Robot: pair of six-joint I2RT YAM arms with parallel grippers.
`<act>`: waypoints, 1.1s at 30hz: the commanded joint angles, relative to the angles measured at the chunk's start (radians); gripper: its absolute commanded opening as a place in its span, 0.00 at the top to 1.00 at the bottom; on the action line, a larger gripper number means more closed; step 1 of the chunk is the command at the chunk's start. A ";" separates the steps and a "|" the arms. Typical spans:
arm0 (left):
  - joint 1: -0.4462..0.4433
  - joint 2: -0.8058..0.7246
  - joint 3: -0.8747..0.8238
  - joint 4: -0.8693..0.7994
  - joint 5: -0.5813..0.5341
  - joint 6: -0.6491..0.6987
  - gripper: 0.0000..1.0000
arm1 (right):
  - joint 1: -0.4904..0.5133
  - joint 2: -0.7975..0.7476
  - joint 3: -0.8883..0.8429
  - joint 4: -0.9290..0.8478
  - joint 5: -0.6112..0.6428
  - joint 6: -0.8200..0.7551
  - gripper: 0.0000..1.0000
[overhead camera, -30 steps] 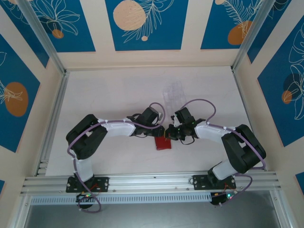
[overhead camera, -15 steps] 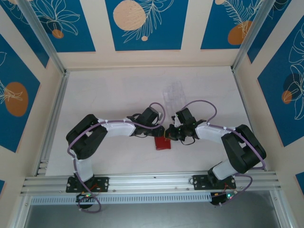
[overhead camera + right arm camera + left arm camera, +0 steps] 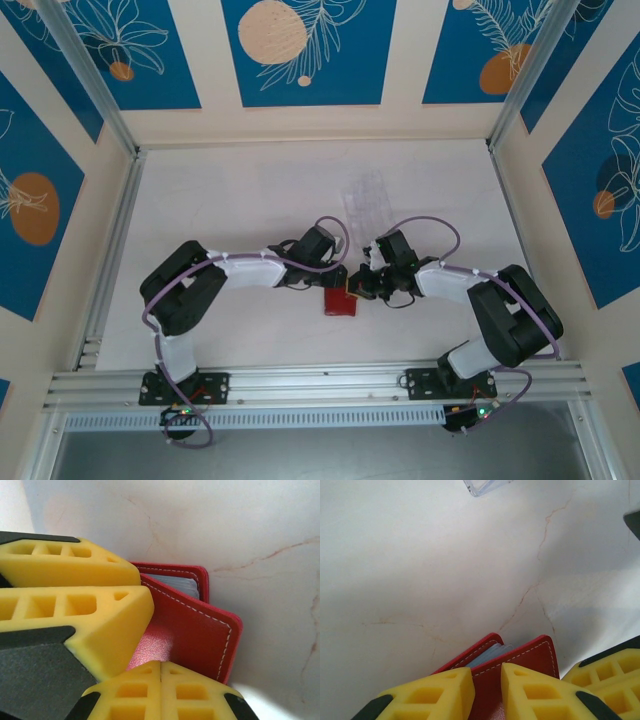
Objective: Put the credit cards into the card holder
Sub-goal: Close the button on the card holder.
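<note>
The red card holder [image 3: 340, 303] lies on the white table between both arms. In the left wrist view its stitched top flap [image 3: 530, 652] stands lifted off the lower flap, with pale grey pockets [image 3: 487, 656] showing in the gap. My left gripper [image 3: 487, 677] is shut on that top flap, one yellow finger [image 3: 430, 695] on each side. My right gripper [image 3: 160, 667] is shut with its pads pressed together, its tips against the outside of the red flap [image 3: 195, 625]. From above, the left gripper [image 3: 338, 285] and right gripper [image 3: 358, 290] meet over the holder. The credit cards are hidden.
A clear plastic tray [image 3: 365, 195] lies on the table beyond the grippers; its corner [image 3: 485, 485] shows at the top of the left wrist view. Aluminium rails [image 3: 110, 250] and patterned walls border the white table [image 3: 230, 200].
The right arm's wrist has edged slightly to the right. The card holder and the left arm have hardly moved.
</note>
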 commanded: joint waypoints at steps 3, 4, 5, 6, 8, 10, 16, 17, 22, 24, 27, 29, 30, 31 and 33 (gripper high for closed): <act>-0.039 0.047 -0.019 -0.071 0.035 0.000 0.74 | 0.010 0.001 -0.005 -0.004 -0.076 0.007 1.00; -0.038 0.029 -0.018 -0.076 0.035 -0.003 0.73 | 0.011 0.000 -0.003 -0.018 -0.060 0.005 1.00; -0.034 0.003 -0.024 -0.076 0.036 -0.007 0.72 | 0.011 -0.004 -0.001 -0.033 -0.043 0.001 1.00; -0.030 -0.023 -0.033 -0.073 0.042 -0.009 0.71 | 0.010 -0.008 -0.001 -0.040 -0.033 -0.001 1.00; -0.021 -0.073 -0.051 -0.076 0.047 -0.013 0.71 | 0.010 -0.012 -0.003 -0.047 -0.025 -0.004 1.00; -0.015 -0.123 -0.074 -0.090 0.043 -0.012 0.70 | 0.010 -0.013 -0.002 -0.053 -0.023 -0.007 1.00; -0.013 -0.223 -0.157 -0.114 0.037 -0.010 0.69 | 0.010 -0.019 0.004 -0.060 -0.026 -0.016 1.00; -0.016 -0.227 -0.166 -0.123 0.033 -0.003 0.70 | 0.010 -0.022 0.005 -0.059 -0.027 -0.017 1.00; -0.047 -0.204 -0.163 -0.161 0.005 0.037 0.72 | 0.000 -0.021 0.007 -0.041 -0.061 -0.011 1.00; -0.066 -0.181 -0.145 -0.183 -0.023 0.052 0.73 | -0.012 -0.022 0.001 -0.024 -0.086 -0.004 1.00; -0.080 -0.156 -0.143 -0.176 -0.039 0.050 0.73 | -0.026 -0.031 -0.004 -0.007 -0.112 0.006 1.00; -0.087 -0.140 -0.140 -0.172 -0.050 0.048 0.73 | -0.026 -0.037 -0.001 -0.013 -0.116 0.006 1.00; -0.090 -0.133 -0.137 -0.173 -0.057 0.047 0.73 | -0.026 -0.039 0.001 -0.013 -0.120 0.005 1.00; -0.091 -0.127 -0.136 -0.171 -0.061 0.047 0.73 | -0.027 -0.039 0.001 -0.009 -0.123 0.008 1.00; -0.096 -0.117 -0.134 -0.165 -0.065 0.041 0.73 | -0.026 -0.039 0.001 -0.008 -0.126 0.009 1.00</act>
